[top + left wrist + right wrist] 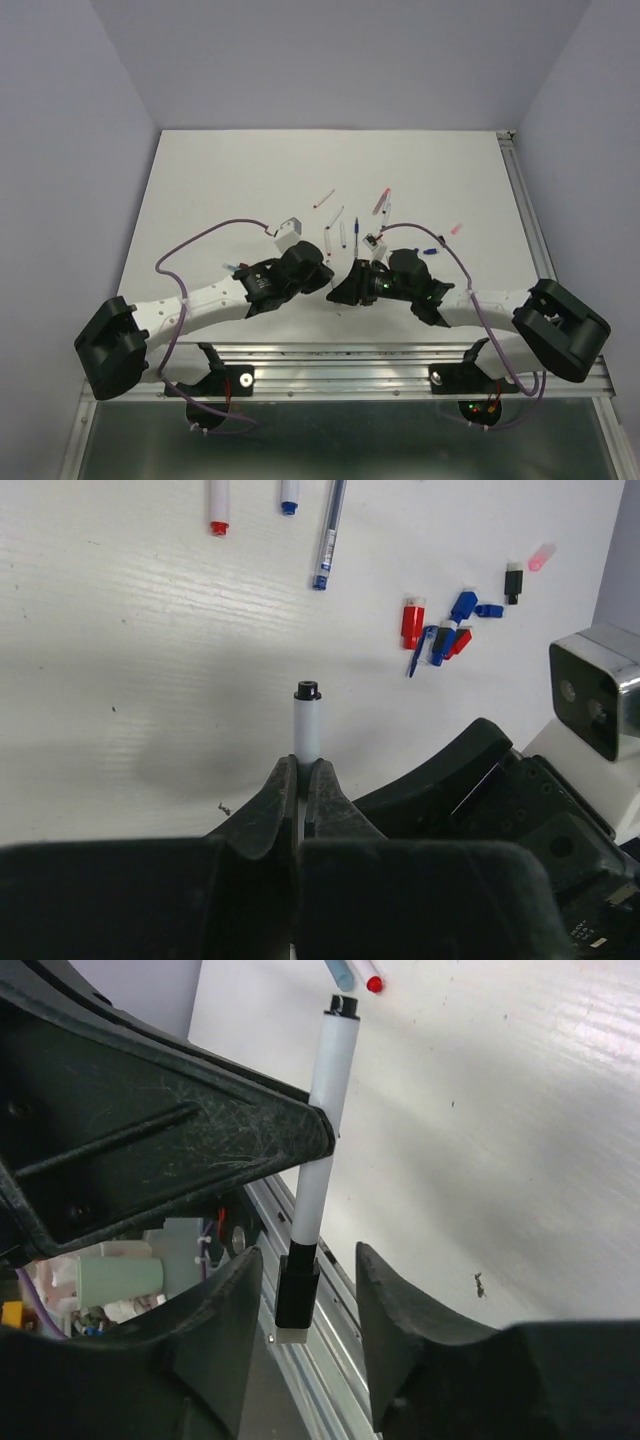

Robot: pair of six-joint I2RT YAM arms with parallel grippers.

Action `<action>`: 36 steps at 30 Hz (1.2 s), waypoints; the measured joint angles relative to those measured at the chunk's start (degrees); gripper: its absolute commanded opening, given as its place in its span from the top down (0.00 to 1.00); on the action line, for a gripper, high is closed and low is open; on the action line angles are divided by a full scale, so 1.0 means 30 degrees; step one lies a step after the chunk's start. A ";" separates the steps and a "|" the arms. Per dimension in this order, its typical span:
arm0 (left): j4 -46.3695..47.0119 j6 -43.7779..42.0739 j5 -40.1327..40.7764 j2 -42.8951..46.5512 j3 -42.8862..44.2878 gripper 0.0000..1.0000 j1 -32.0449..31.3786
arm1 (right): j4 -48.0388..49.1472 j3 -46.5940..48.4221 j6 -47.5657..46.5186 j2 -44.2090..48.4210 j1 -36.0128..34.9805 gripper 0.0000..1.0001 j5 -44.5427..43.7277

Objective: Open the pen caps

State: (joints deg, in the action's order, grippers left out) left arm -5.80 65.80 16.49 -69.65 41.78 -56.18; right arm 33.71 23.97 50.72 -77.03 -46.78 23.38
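Although a cluster of loose caps (pixel 412 623) in red, blue and black already lay on the table (pixel 120 630) in the upper right of the left wrist view, with a pink one a little beyond them, the job looked only partly done. One white pen (pixel 306 730) was in hand with its black cap (pixel 297 1290) on, and whether the pens (pixel 329 535) along the top edge had caps could not be told. In the overhead view both arms reached in from the lower corners and met wrist to wrist at the centre. The left gripper (pixel 300 780) was clamped tight on the pen's barrel, holding it out toward the other arm. The right gripper (pixel 308 1260) stood parted, one finger either side of the black cap, close but apparently not yet pinching it.
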 measured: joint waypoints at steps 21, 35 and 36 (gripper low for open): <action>0.1574 -0.2142 -0.1297 -0.2579 0.1880 1.00 0.2164 | 0.0379 -0.0736 0.2659 0.1078 -0.1384 0.99 -0.2943; 0.4131 -0.4189 0.3337 -0.6149 0.4838 1.00 0.6309 | -0.0743 -0.1807 0.3453 0.4269 -0.6062 0.99 -0.0517; 0.4124 -0.4357 0.3147 -0.6040 0.4787 1.00 0.6302 | -0.1705 -0.1654 0.3249 0.4626 -0.6054 0.99 -0.1166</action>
State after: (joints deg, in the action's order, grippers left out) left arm 6.57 52.73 25.93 -87.77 56.14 -37.28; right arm 28.60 19.00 60.47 -63.16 -64.95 19.88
